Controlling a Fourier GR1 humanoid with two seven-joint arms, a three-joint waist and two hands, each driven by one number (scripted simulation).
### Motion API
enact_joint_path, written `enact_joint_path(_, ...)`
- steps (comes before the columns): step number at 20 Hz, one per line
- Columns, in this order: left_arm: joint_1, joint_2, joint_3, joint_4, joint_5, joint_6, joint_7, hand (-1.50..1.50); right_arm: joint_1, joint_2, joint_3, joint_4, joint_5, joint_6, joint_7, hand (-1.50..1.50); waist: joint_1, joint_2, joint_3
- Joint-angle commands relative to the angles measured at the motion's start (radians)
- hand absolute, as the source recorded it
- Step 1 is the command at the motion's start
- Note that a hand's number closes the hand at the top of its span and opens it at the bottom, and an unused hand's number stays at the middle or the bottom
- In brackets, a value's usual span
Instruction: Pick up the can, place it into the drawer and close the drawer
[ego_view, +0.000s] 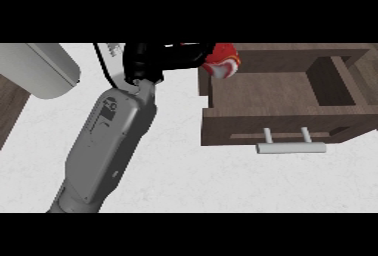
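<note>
Head view. Tabletop (221, 180): white, speckled. Drawer (284, 107): dark wood, pulled open at the tabletop's right edge, grey bar handle (291, 148) on its front. Can (222, 61): red and white, over the drawer's back left corner, held by the left hand (166, 56), black fingers curled round it. Grey forearm (111, 145) runs up from the lower edge. Pale rounded object (40, 67) at upper left corner.
</note>
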Motion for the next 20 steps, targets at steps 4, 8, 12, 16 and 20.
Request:
enact_joint_path(4, -0.155, 0.0, -0.08, 0.131, 0.065, 0.126, -0.023, 1.5, 0.018, 0.002, -0.029, 0.046, -0.02, 0.045, -0.049, -1.5, -0.009, 0.0, 0.0)
enact_joint_path(8, -0.228, 0.0, -0.054, 0.286, 0.12, 0.083, -0.1, 1.5, -0.002, 0.002, 0.027, 0.025, 0.028, 0.012, -0.039, -1.5, -0.012, 0.003, 0.0)
enact_joint_path(12, -0.298, 0.0, -0.142, 0.35, 0.204, 0.177, -0.126, 1.5, 0.002, 0.002, -0.005, 0.032, -0.015, 0.037, -0.038, -1.5, -0.028, 0.004, 0.001)
enact_joint_path(16, -0.415, 0.0, -0.034, 0.482, 0.182, 0.073, -0.129, 1.5, -0.093, -0.034, 0.005, 0.07, 0.035, -0.004, 0.006, -1.5, -0.01, 0.007, 0.0)
enact_joint_path(20, -0.404, 0.0, -0.206, 0.487, 0.334, 0.188, -0.187, 1.5, -0.046, -0.011, -0.013, 0.06, 0.01, 0.053, -0.031, -1.5, -0.041, 0.007, 0.001)
